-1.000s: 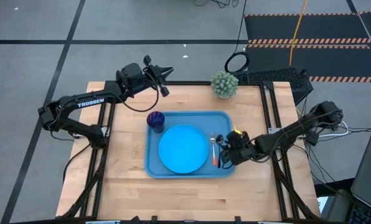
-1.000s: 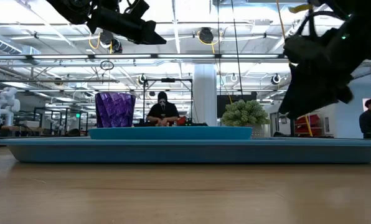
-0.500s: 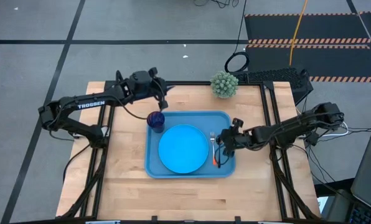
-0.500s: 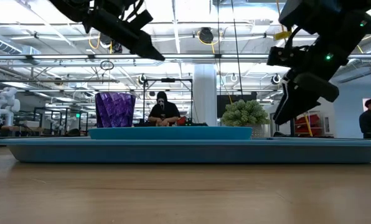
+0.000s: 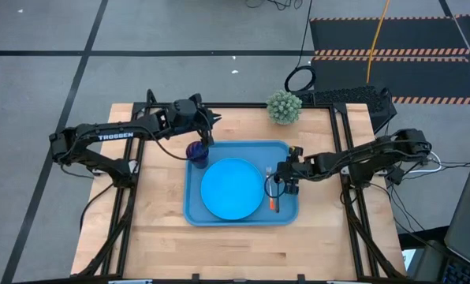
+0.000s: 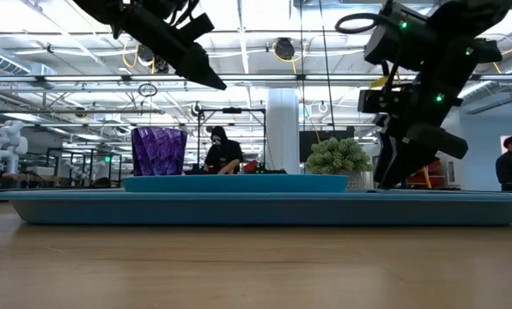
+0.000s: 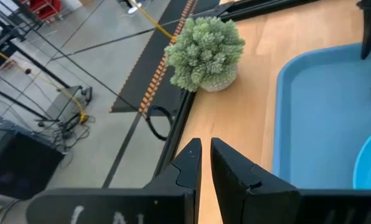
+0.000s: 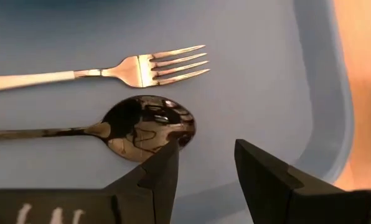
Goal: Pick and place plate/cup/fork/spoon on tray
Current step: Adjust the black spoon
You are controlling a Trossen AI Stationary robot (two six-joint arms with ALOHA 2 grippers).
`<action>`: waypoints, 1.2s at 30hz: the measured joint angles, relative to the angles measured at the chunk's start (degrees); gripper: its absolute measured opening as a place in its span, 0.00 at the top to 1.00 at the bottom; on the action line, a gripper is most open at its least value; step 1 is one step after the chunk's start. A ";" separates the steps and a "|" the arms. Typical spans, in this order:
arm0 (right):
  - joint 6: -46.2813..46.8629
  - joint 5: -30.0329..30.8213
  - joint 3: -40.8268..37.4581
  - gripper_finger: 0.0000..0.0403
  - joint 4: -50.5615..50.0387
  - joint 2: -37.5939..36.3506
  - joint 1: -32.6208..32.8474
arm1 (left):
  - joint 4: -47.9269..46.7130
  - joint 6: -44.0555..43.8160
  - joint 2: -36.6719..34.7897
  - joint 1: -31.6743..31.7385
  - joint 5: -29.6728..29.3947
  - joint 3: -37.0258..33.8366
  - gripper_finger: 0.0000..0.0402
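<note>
The blue tray [image 5: 189, 203] lies mid-table and holds the sky-blue plate [image 5: 232, 188], the purple cup [image 5: 195, 151] in its far left corner, and the orange-handled fork [image 8: 136, 70] and dark spoon [image 8: 145, 127] side by side along its right side. My right gripper [image 8: 205, 165] is open and empty, low over the tray just past the spoon's bowl, pointing down in the low view [image 6: 385, 176]. My left gripper [image 5: 210, 132] hangs above the cup's far side, its fingers [image 7: 205, 163] shut to a thin slit, holding nothing.
A small potted plant [image 5: 284, 106] stands at the table's far edge, right of centre. Bare wood shows on the near side and the left of the tray. A person sits far behind the table in the low view [image 6: 222, 154].
My right gripper has moved from the tray's right rim toward the table's far side and lower, over the fork and spoon, which lie still. My left gripper has come from the far edge toward the cup, tipping its fingers downward.
</note>
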 joint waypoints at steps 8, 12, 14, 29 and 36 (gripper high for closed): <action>-0.30 -1.29 0.00 0.63 2.57 2.85 -0.02 | 0.94 1.03 0.00 -0.02 -0.75 0.00 0.91; -0.70 0.40 -0.02 0.63 2.69 4.15 -0.15 | 1.57 1.75 0.00 0.06 -0.80 0.00 0.91; -1.62 0.44 -0.02 0.63 2.62 4.81 -0.36 | 1.98 1.84 0.00 0.12 -0.84 0.00 0.91; -5.60 3.36 -0.02 0.63 3.56 4.89 -0.59 | 1.85 1.75 0.00 0.14 -1.04 0.00 0.91; -4.65 3.29 -0.02 0.63 3.48 4.82 -0.48 | 1.77 1.72 0.00 0.14 -1.04 0.00 0.91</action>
